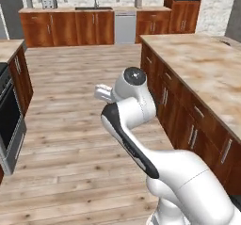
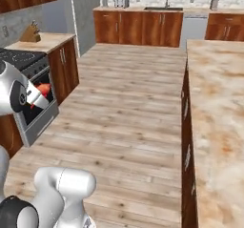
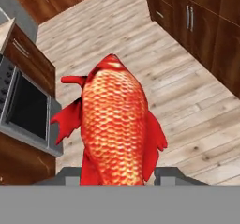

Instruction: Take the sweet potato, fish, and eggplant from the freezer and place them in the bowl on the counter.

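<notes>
A red-orange scaled fish (image 3: 115, 124) hangs clamped between the gripper (image 3: 115, 176) fingers above the wooden plank floor (image 3: 187, 110), mid-kitchen, with the black-doored oven (image 3: 26, 113) on one side and the island cabinets (image 3: 201, 21) on the other; in the right base view a sliver of the fish (image 2: 43, 89) shows beside the white wrist. The carry looks best done steadily, grip kept firm and fish held level; the beige blotched counter (image 1: 207, 64) lies near, so the arm should clear its edge before lowering.

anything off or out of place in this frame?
Nothing spilled or damaged. The one oddity is expected: a red-orange fish is out over the wood floor, clamped between the gripper fingers. The island counter beside the arm looks undisturbed.
</notes>
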### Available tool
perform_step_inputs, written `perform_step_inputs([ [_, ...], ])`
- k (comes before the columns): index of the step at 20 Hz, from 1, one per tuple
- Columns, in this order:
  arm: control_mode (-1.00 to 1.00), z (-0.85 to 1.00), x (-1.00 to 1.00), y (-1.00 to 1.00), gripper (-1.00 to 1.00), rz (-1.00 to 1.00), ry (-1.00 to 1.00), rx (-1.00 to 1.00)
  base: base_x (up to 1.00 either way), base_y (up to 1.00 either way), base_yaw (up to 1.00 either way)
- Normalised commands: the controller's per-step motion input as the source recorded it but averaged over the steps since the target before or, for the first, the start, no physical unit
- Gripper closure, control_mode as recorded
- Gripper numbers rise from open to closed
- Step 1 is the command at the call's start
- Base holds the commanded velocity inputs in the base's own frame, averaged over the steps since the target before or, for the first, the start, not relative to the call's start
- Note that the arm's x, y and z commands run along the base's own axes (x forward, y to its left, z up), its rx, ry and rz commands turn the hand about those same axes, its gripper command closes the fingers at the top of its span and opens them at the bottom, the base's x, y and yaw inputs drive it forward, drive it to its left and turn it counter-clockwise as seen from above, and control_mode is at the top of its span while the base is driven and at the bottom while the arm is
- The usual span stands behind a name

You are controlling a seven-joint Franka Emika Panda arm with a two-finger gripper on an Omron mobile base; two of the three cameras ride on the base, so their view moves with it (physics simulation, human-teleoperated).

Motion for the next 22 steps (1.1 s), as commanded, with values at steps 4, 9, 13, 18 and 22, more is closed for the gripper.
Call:
perform_step_inputs([
  [4, 1.00, 0.00, 0.00, 0.00, 1.00, 0.00, 0.00, 0.00, 1.00, 0.00, 0.32],
  [9, 1.00, 0.00, 0.00, 0.00, 1.00, 0.00, 0.00, 0.00, 0.96, 0.00, 0.65],
  [13, 1.00, 0.00, 0.00, 0.00, 1.00, 0.00, 0.00, 0.00, 0.78, 0.02, 0.73],
  [18, 1.00, 0.00, 0.00, 0.00, 1.00, 0.00, 0.00, 0.00, 0.71, 0.04, 0.75],
  [22, 1.00, 0.00, 0.00, 0.00, 1.00, 0.00, 0.00, 0.00, 0.95, 0.00, 0.72],
])
